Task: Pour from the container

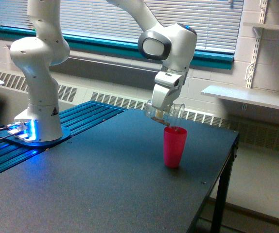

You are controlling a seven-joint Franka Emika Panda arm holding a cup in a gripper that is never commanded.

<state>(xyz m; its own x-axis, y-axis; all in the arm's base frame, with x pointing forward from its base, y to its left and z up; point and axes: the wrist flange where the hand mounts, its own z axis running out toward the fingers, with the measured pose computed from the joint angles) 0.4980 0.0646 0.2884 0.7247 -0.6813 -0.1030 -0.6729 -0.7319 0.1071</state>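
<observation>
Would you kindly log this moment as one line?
phase: pouring | gripper: shut on clear cup | cup: tilted above red cup | table: nothing spilled

**Almost nothing readable**

Only one sign in view: a small black triangular mark on the white base column of the robot arm (41,104), low on its side, just above the blue-lit foot. Too small to make out any letters or figures inside it. No words, brands or numbers legible anywhere else, neither on the red cup (174,146) nor on the clear cup (167,113).
</observation>
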